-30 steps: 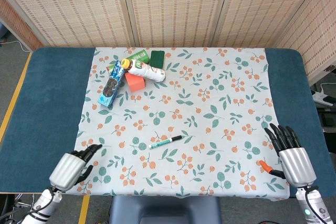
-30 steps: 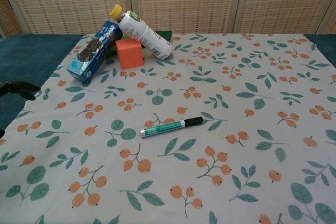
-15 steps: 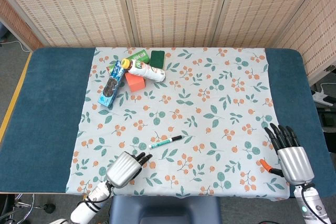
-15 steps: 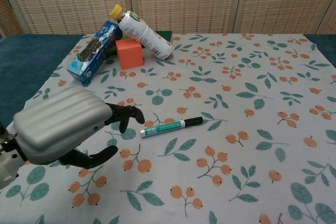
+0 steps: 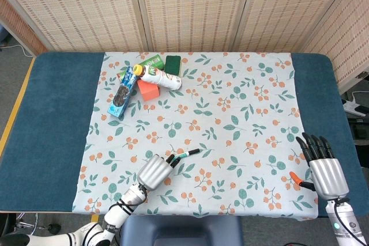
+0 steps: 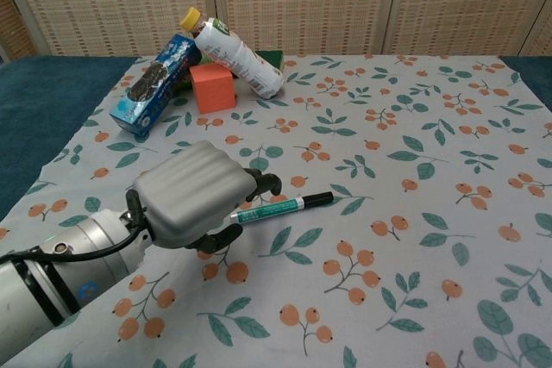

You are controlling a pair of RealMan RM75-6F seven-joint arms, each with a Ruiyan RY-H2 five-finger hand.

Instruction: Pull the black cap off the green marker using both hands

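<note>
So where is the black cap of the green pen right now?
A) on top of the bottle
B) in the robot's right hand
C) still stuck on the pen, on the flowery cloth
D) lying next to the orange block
C: the black cap sits on the end of the green marker, which lies on the cloth by the left hand; the right hand is far off and holds nothing.

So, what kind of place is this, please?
Probably an indoor test room, not a home: a table with blue padding and a flowered cloth, woven screens behind it, and grocery items such as a bottle.
</note>
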